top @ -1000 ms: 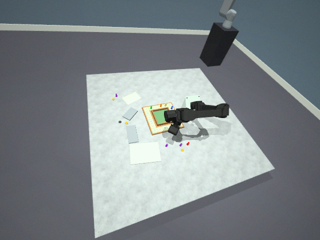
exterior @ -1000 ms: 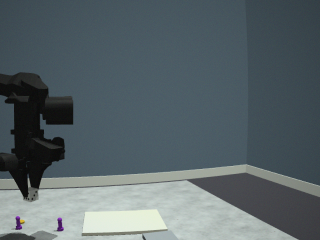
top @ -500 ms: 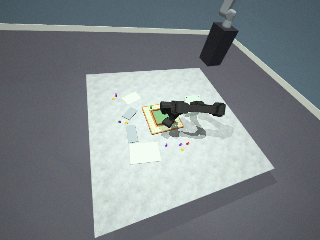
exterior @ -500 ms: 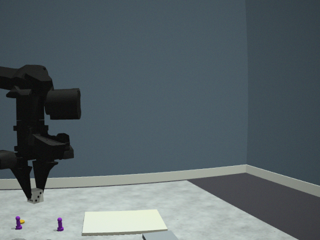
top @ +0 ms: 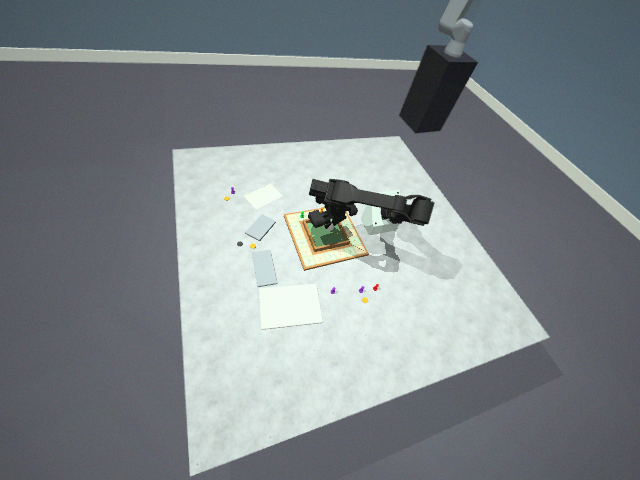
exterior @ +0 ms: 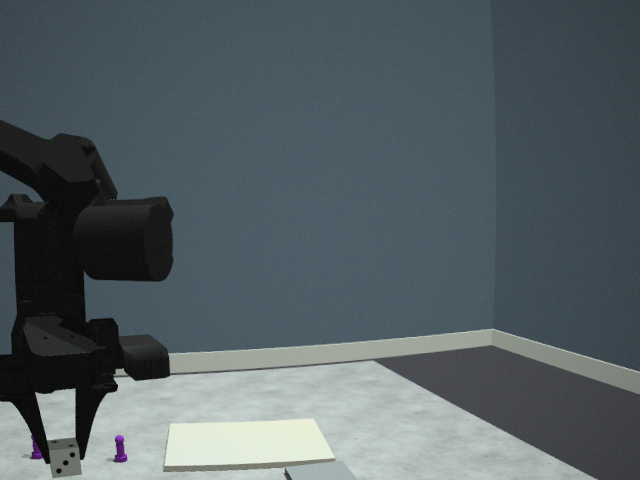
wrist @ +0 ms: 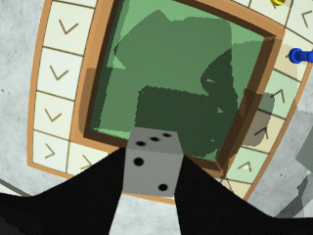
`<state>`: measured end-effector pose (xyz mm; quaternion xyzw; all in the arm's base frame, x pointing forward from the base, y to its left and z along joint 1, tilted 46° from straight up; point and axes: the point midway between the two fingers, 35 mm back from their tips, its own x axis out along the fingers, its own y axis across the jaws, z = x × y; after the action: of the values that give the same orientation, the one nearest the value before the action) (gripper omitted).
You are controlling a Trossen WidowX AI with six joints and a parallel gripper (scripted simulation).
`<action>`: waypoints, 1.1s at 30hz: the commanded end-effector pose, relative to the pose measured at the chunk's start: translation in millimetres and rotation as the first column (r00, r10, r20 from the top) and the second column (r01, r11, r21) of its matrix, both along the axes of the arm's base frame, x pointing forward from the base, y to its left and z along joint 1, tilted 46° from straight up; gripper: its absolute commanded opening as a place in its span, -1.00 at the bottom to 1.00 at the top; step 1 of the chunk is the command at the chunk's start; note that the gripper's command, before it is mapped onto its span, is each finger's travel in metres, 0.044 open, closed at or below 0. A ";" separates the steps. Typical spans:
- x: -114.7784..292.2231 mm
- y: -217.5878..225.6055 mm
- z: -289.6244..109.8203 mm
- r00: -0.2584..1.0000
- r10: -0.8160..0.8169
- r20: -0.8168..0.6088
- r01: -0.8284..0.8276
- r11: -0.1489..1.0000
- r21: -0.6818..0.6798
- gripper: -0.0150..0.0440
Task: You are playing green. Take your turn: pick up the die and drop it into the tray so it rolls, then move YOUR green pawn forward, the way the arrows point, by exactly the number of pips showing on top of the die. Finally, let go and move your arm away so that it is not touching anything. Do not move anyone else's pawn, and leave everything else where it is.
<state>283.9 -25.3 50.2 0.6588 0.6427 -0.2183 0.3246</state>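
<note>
My gripper (top: 329,225) (exterior: 65,456) (wrist: 151,159) is shut on the die and holds it above the tray (top: 331,246) (wrist: 93,59), near one wall of it in the wrist view. The die (exterior: 65,463) (wrist: 153,171) is light grey with black pips; three pips and two pips show on the faces in the wrist view. The tray has a green floor and wooden walls and stands in the middle of the board (top: 336,261) (wrist: 59,73), whose track tiles carry arrows. The green pawn (top: 302,214) stands at the board's far left corner in the top view. The tray floor is partly shadowed.
An orange pawn (top: 321,210), a yellow pawn (wrist: 278,2) and a blue pawn (wrist: 300,55) stand on the track. Purple pawns (top: 333,290) (exterior: 119,448) and a red pawn (top: 376,287) stand off the board. Grey slabs (top: 264,267) and pale sheets (top: 290,305) lie beside it.
</note>
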 end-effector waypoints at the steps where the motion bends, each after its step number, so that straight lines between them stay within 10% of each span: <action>1: -10.2 -10.4 -24.8 0.991 -0.088 -0.099 0.090 0.996 0.015 -0.49; 8: -14.4 -13.7 -34.5 0.983 -0.117 -0.141 0.118 0.993 -0.001 -0.49; 33: -20.7 -7.4 -44.3 0.974 -0.209 -0.086 0.088 0.700 -0.709 -0.49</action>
<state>265.5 -33.0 6.8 0.5276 0.5098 -0.5039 0.4559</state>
